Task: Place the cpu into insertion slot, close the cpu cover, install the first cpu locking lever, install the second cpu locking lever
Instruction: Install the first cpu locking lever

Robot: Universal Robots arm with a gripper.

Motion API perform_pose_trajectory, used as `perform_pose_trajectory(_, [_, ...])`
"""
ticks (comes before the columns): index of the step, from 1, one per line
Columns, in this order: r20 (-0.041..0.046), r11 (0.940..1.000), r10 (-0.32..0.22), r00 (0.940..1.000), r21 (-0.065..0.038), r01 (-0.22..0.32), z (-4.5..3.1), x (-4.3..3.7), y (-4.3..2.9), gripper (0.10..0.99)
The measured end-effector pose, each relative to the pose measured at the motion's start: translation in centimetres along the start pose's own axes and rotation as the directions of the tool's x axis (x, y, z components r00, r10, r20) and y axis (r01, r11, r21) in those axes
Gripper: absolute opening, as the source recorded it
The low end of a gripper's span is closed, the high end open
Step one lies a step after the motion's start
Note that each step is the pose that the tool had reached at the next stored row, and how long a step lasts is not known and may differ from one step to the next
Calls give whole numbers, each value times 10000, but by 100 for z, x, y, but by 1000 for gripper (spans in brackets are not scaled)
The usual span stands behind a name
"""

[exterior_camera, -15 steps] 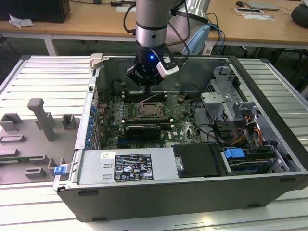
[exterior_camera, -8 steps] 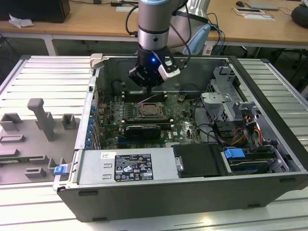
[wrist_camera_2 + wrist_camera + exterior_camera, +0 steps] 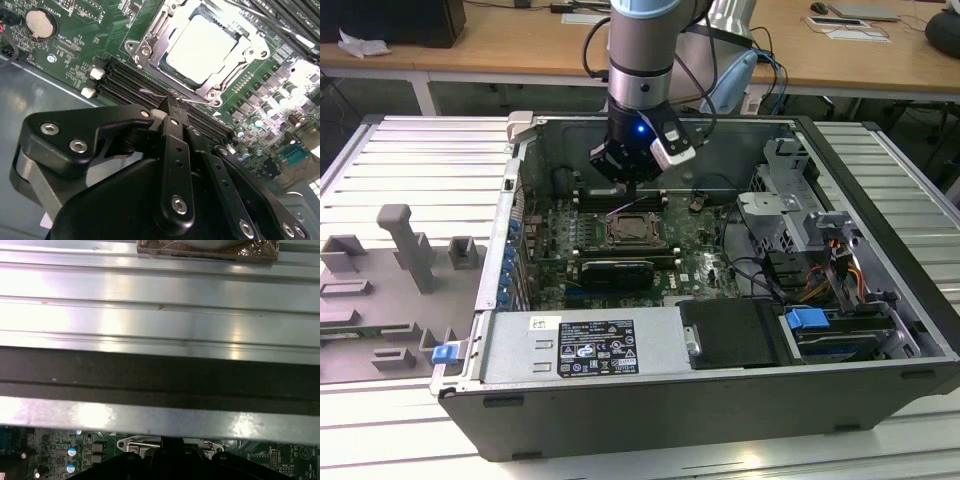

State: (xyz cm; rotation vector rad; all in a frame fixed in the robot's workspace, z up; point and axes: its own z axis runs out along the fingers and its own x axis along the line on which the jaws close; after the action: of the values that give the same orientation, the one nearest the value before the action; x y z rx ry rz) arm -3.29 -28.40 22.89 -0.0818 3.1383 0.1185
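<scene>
Silver-beige cpu [image 3: 200, 47] sits in the insertion slot [image 3: 632, 229] mid-board, cpu cover [image 3: 154, 34] down around it; just beyond its far edge hangs the gripper [image 3: 173, 106], fingers pinched together, tip at a thin wire lever [image 3: 150, 93] running along that edge

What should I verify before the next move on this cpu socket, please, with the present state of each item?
1. cpu seated in insertion slot: ok.
2. cpu cover down around the cpu: ok.
3. Pincer shut, its tip at the wire lever: ok.
4. That lever hooked under its catch: cannot tell.
5. Pincer clear of the memory slots: cannot tell.
</scene>
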Motion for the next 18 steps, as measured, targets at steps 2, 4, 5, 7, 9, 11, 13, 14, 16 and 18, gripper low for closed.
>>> perform_pose_trajectory(2, [1,10000,-1,10000,-1,1,10,-10,14,106])
perform_pose_trajectory(4, [0,10000,-1,10000,-1,1,23,-24,24,106])
perform_pose_trajectory(5, [0,10000,0,10000,-1,0,32,-33,29,106])
perform_pose_trajectory(7, [0,10000,1,10000,-1,-1,48,-62,32,106])
perform_pose_trajectory(9, [-2,10000,1,10000,0,-1,60,-104,29,106])
perform_pose_trajectory(11, [-3,10000,0,10000,0,0,71,-121,21,106])
perform_pose_trajectory(13, [-1,10000,0,10000,-1,0,80,-121,3,106])
perform_pose_trajectory(14, [-2,10000,1,10000,-1,-1,82,-120,-7,106])
perform_pose_trajectory(16, [-2,10000,0,10000,0,0,100,-127,-19,106])
perform_pose_trajectory(18, [-1,10000,0,10000,-1,0,115,-134,-20,106])
